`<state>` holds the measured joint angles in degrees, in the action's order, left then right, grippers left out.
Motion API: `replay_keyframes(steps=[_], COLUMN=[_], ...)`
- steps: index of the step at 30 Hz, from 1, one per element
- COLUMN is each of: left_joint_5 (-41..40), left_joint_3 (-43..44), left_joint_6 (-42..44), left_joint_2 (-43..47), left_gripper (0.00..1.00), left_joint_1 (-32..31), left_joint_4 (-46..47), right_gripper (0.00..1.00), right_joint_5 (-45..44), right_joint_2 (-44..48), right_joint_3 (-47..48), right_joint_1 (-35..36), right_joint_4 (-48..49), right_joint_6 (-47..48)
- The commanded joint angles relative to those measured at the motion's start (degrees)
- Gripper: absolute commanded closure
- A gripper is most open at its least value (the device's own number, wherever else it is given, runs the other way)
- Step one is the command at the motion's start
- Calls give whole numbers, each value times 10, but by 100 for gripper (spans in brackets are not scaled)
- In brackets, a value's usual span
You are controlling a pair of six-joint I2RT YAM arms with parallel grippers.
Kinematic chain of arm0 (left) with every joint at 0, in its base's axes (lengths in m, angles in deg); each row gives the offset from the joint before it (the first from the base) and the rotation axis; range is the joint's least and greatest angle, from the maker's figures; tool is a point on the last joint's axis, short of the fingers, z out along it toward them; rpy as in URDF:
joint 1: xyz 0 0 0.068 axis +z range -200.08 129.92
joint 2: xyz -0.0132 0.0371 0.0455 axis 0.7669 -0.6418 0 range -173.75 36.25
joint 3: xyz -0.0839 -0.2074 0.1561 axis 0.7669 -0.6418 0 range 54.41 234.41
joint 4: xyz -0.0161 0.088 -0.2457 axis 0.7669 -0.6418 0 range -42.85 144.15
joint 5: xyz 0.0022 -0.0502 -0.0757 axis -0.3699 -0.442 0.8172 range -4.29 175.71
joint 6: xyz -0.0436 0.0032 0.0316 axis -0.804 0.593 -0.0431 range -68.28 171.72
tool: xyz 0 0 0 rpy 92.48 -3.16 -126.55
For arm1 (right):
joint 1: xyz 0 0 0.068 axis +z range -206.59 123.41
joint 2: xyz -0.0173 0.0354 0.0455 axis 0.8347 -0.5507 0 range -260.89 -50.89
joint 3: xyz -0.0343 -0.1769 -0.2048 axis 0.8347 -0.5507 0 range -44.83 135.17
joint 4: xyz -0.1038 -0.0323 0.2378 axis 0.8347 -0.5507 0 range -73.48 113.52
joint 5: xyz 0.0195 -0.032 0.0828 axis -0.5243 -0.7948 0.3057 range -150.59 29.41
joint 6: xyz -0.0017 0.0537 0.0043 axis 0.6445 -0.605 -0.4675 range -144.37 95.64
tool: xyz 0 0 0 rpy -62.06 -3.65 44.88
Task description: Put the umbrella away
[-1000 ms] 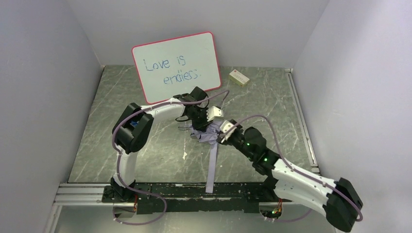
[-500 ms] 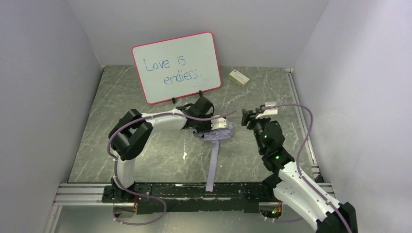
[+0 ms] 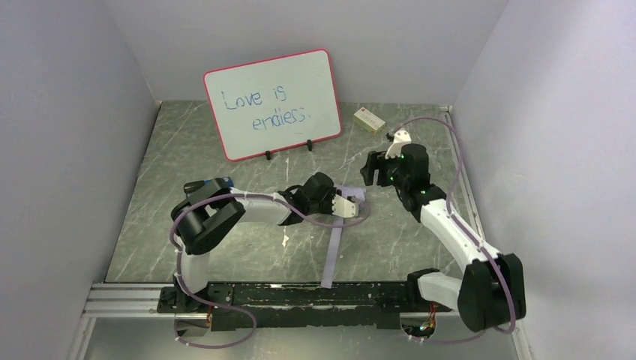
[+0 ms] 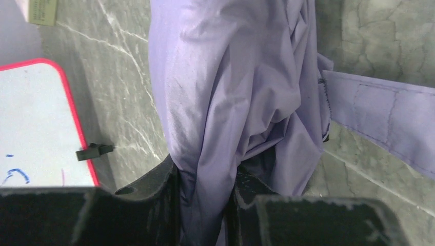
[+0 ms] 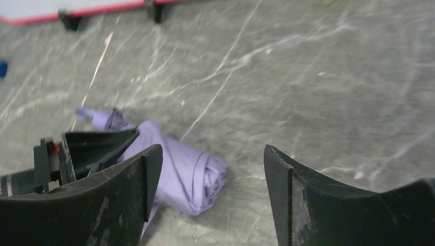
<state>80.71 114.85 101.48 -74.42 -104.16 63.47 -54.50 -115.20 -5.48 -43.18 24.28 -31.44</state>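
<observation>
Left gripper [image 4: 205, 179] pinching umbrella [image 4: 225, 92], right gripper [image 5: 211, 154] spread

Soft even light; right wrist view blurred, perhaps motion.

Umbrella [image 4: 220, 77] on tabletop [image 3: 165, 150], middle, fabric pinched between my left fingers [image 4: 154, 200]. Strap [image 3: 331, 251] runs from umbrella toward near edge. Whiteboard [image 3: 271, 103] stands behind umbrella, toward left. Box [image 3: 370, 120] just right of whiteboard, by far edge. My right fingers [image 5: 118, 205] right of umbrella and behind it, apart.
</observation>
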Motion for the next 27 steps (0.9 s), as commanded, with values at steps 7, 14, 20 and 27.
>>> replay_keyframes(steps=[7, 14, 20, 27], left_joint_5=[-143, -171, -184, -183], left_joint_3=[-110, -136, -152, -159], left_joint_6=[91, 123, 139, 150], left_joint_2=[-64, -75, -80, -82], left_gripper=[95, 95, 95, 95], left_joint_1=[-23, -37, -50, -58], left_joint_4=[111, 182, 209, 222], right_gripper=[23, 23, 23, 23], right_joint_5=[189, 260, 306, 330], right_joint_2=[-113, -152, -233, -315], right_joint_3=[67, 71, 143, 247], right_joint_1=[-1, 13, 16, 17], right_joint_4=[-129, -109, -184, -321], right_joint_6=[126, 238, 364, 509])
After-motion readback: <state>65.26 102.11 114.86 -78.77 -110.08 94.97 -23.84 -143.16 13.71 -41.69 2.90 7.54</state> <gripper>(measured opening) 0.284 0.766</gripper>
